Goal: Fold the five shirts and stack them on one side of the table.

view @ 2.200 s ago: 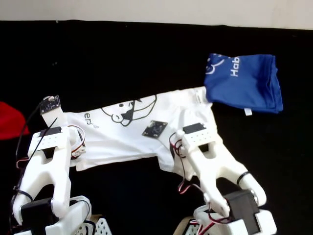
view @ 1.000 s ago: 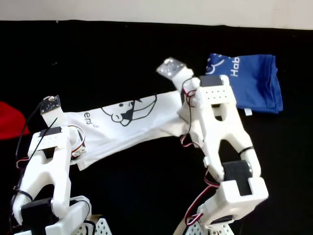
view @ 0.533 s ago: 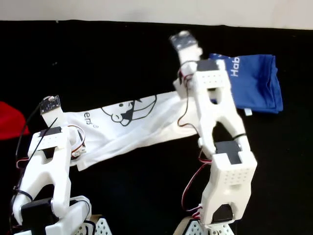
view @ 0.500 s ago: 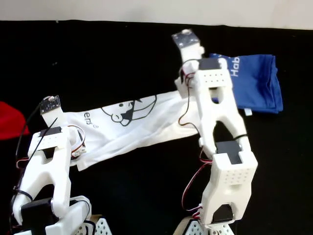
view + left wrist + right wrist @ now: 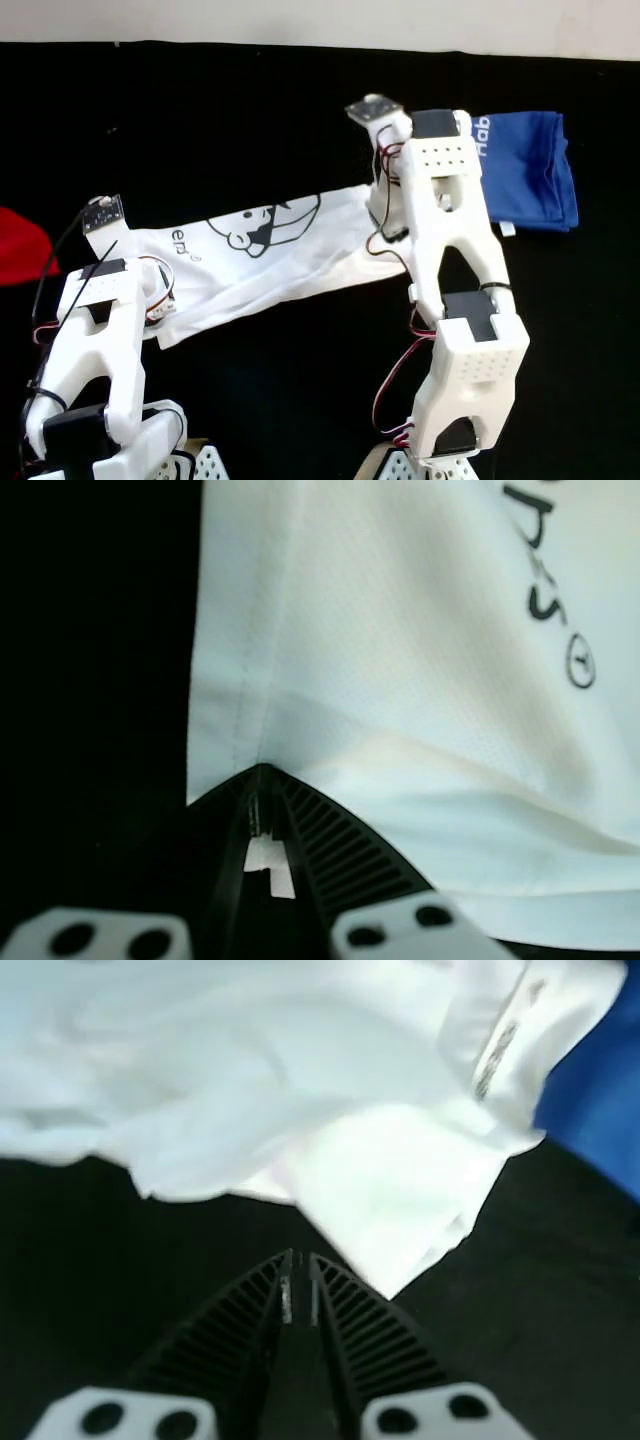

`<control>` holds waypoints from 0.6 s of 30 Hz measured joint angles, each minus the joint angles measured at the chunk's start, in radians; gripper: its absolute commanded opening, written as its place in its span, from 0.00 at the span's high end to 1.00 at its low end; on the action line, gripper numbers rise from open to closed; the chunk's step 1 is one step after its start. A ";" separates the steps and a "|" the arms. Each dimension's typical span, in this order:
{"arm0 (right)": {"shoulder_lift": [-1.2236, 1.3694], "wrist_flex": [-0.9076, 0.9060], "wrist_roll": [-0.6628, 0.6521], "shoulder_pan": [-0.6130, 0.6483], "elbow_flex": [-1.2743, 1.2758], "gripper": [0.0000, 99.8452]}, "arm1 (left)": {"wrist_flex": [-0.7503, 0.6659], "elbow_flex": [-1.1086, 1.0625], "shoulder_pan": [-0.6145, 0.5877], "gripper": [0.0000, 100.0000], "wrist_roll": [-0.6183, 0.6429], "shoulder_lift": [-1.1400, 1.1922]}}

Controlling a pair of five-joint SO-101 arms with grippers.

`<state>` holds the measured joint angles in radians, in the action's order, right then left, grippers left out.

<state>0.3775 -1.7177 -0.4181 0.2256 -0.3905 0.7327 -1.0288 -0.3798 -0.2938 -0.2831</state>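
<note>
Left arm sits folded at lower left; left hand (image 5: 262, 780) is pinched closed on the stitched hem of the white shirt (image 5: 270, 255). Right arm stretches up-frame at centre right; right hand (image 5: 298, 1260) is closed, tips over the black table (image 5: 230, 110) just short of the cloth. The shirt lies as a creased, slanted band. A folded blue shirt (image 5: 530, 170) sits upper right and a red shirt (image 5: 20, 245) at the left edge.

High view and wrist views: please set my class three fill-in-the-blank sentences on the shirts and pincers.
The folded shirt is coloured ___.
The left pincer grips the spread shirt, which is ___.
The right pincer is ___, with nothing between its jaws.
Missing words: blue; white; shut.
</note>
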 measured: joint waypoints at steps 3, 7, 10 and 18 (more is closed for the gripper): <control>0.009 0.014 -0.002 -0.015 0.020 0.99 | 0.000 0.000 0.000 0.99 0.000 0.000; 0.091 0.107 -0.002 -0.046 0.051 0.99 | 0.000 0.000 0.000 0.99 0.000 0.000; 0.141 0.196 -0.002 -0.091 0.051 0.99 | 0.000 0.000 0.000 0.99 0.000 0.000; 0.149 0.365 -0.002 -0.172 0.048 0.99 | 0.000 0.000 0.000 0.99 0.000 0.000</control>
<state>0.5263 -1.3525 -0.4196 0.0537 -0.3429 0.7327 -1.0288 -0.3798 -0.2938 -0.2831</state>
